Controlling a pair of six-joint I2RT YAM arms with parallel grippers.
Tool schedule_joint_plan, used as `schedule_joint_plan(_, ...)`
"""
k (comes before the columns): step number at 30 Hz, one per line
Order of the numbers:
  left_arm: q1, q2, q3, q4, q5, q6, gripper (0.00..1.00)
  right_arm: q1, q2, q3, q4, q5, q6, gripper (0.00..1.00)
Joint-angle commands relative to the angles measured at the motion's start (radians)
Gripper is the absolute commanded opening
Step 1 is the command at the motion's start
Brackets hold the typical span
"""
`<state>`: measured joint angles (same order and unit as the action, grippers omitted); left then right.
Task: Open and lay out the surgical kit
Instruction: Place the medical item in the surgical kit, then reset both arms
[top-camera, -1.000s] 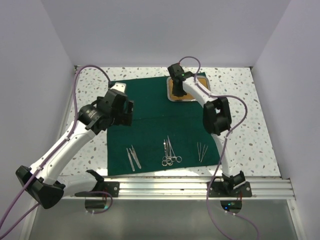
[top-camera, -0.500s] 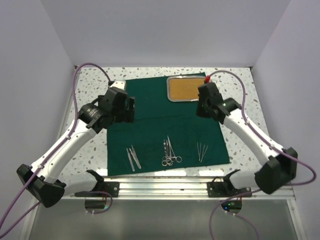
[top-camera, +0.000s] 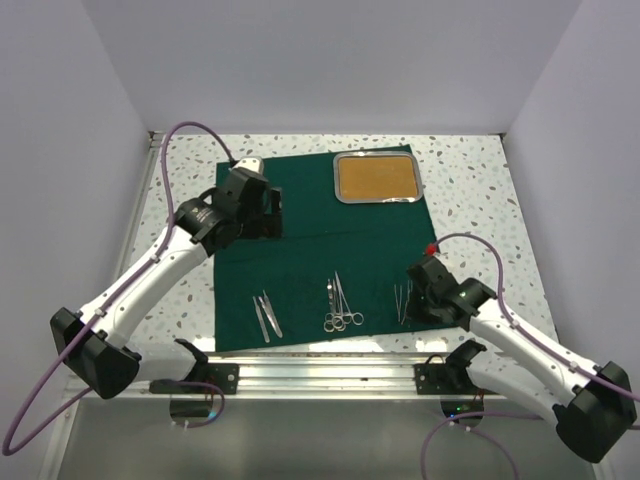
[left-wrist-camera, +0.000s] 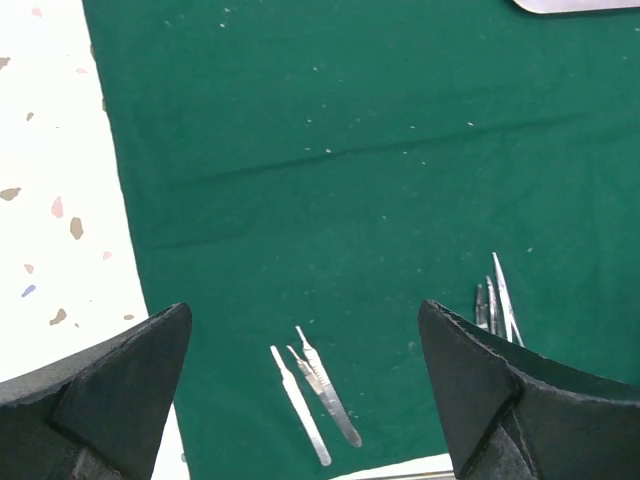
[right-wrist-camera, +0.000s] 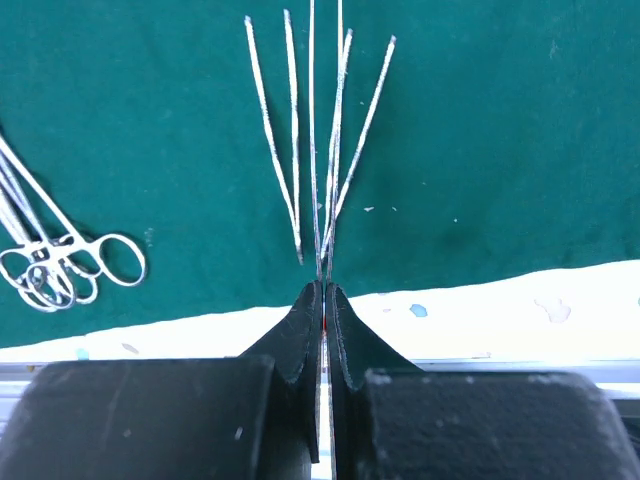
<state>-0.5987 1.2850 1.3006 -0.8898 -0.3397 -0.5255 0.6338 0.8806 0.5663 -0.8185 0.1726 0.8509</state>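
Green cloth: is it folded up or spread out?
Spread out. The green cloth lies flat on the table, one faint crease across it, with the steel tray and silver instruments on top.

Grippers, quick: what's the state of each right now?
Left gripper: open, empty, above the dark green cloth wrap.
Right gripper: shut, tips holding thin silver tweezers above the others on the cloth.
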Motion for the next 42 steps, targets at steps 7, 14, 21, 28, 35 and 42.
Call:
schedule_joint_plan(7, -0.009, -0.033, 0.039, 0.031, 0.051, -0.091, 1.00, 0.000, 0.037, -0.002, 0.099, 0.061, 0.021, 0.00)
schedule_joint_plan(14, -0.013, -0.075, 0.017, 0.014, 0.039, -0.128, 1.00, 0.000, 0.032, 0.084, 0.012, 0.096, -0.027, 0.93)
schedule_joint_plan(21, -0.015, -0.093, 0.039, 0.006, 0.034, -0.097, 1.00, -0.002, -0.110, 0.280, -0.109, 0.036, -0.139, 0.97)
schedule_joint_plan(28, -0.018, -0.225, 0.019, 0.121, 0.114, 0.038, 1.00, -0.002, -0.172, 0.658, -0.289, 0.059, -0.239, 0.99)
schedule_joint_plan(35, -0.018, -0.325, -0.024, 0.173, 0.022, 0.113, 1.00, 0.000, -0.354, 0.692, -0.237, 0.096, -0.214, 0.99)
schedule_joint_plan(42, -0.018, -0.360, -0.014, 0.164, -0.030, 0.133, 1.00, -0.002, -0.379, 0.722, -0.260, 0.160, -0.217, 0.99)
